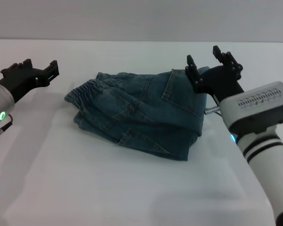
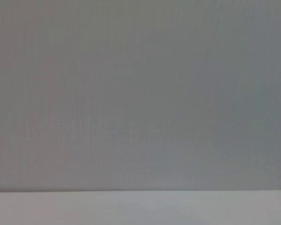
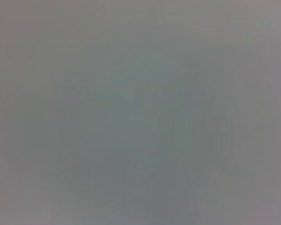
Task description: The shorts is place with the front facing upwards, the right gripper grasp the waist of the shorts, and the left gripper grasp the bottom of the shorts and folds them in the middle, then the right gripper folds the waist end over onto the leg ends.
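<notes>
2 folds don't look done yet: shorts (image 1: 141, 115) lie rumpled on bench (image 1: 85, 188), so left end effector (image 1: 37, 70) and right end effector (image 1: 212, 63) hover alongside, both wide, holding nothing.

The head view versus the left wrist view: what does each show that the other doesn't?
Only the head view shows the rumpled shorts, the left gripper off to their left and clear of them, and the right gripper open at their right edge, holding nothing. The left wrist view shows nothing of its own, only a blank grey backdrop. Both show the white table.
</notes>
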